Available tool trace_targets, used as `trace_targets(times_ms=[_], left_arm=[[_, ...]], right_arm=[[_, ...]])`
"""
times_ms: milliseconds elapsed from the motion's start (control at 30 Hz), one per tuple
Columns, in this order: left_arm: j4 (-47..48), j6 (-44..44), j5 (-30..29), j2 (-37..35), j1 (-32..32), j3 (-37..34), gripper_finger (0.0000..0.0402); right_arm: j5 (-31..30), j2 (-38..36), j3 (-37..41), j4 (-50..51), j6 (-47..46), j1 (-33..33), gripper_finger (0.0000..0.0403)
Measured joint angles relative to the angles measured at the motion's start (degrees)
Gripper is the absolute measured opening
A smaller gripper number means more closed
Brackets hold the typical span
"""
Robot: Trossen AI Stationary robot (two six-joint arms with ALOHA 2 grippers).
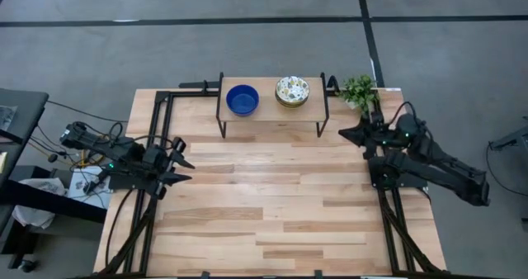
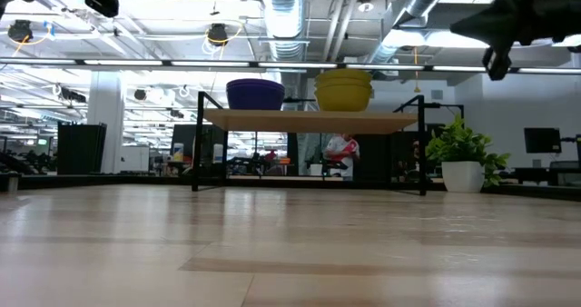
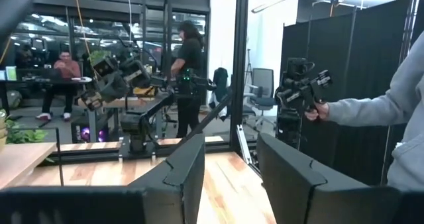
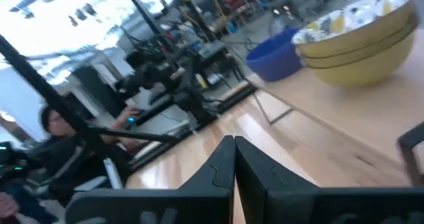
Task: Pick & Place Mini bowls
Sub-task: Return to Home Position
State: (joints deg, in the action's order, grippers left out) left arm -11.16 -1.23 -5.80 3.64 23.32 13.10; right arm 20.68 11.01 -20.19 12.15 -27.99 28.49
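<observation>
A low wooden shelf [image 1: 266, 112] on black legs stands at the table's far middle. On it rest the mini bowls: cobalt blue ones [image 1: 242, 99] [image 2: 255, 94] [image 4: 275, 52] to the left, and a stack of white floral ones [image 1: 292, 91] [image 2: 343, 89] [image 4: 361, 35], yellow outside, to the right. My left gripper [image 1: 186, 169] [image 3: 228, 177] hovers open near the table's left edge, with nothing between its fingers. My right gripper [image 1: 341, 133] [image 4: 234, 158] is shut near the right edge, just to the near right of the shelf, pointing toward the table's left edge.
A small green plant in a white pot [image 1: 359, 91] [image 2: 463, 157] stands at the far right, beside the shelf and close to my right arm. Black frame rails [image 1: 157, 122] run along the table's sides. People show in the room beyond. Bare wood [image 1: 272, 205] fills the middle and near part.
</observation>
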Motion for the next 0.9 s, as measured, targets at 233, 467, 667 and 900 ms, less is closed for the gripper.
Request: trace_targets(times_ms=[233,467,667,900], left_arm=[[-4.3,1.0,-0.1,0.2,0.0,-4.9,0.0137],[-10.2,3.8,-4.9,0.2,-2.2,-10.5,0.0137],[-10.8,5.2,-2.7,0.1,-9.2,-10.0,0.0136],[-10.8,11.0,10.1,0.1,-21.0,-9.9,0.0136]], right_arm=[[-0.2,-9.0,7.1,-4.5,-2.0,-2.4,0.0000],[-2.9,-10.3,11.1,-4.9,1.1,-4.0,0.0000],[-4.2,-9.6,11.3,-5.9,6.9,-4.5,0.0000],[-4.0,-10.9,11.3,-4.9,6.2,-4.4,0.0000]])
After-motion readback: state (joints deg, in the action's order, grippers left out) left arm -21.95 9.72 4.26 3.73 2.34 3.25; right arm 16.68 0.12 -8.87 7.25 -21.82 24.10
